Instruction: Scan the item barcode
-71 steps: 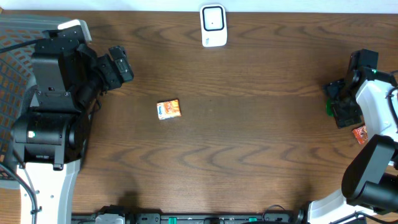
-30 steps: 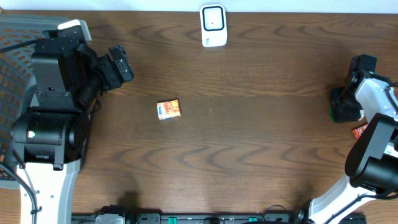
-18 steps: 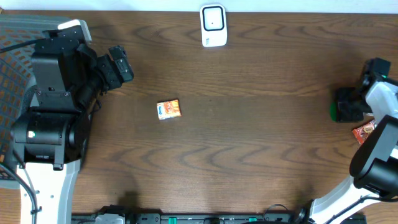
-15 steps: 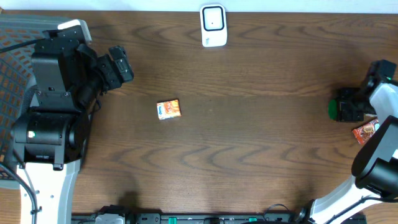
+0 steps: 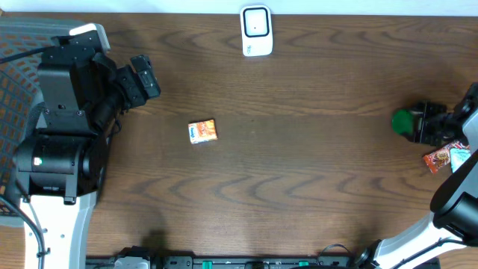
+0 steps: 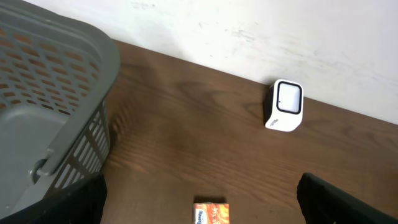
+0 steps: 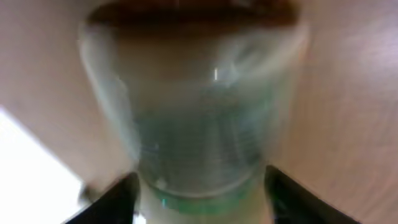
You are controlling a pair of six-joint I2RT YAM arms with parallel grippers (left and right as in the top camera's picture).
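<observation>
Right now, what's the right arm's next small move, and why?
Probably swing the right claw toward the white barcode scanner. It seems closed on the clear green-capped bottle, at the far right of the wooden table, well away from that scanner.

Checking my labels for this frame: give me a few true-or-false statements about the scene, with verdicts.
1. The left gripper holds the orange box. False: its jaws are open and empty; the box lies on the table, apart from it.
2. The white scanner stands near the table's far edge. True.
3. The right gripper is shut on a green-capped container. True.
4. The gray basket sits next to the scanner. False: it is at the left arm's side, far from the scanner.
</observation>
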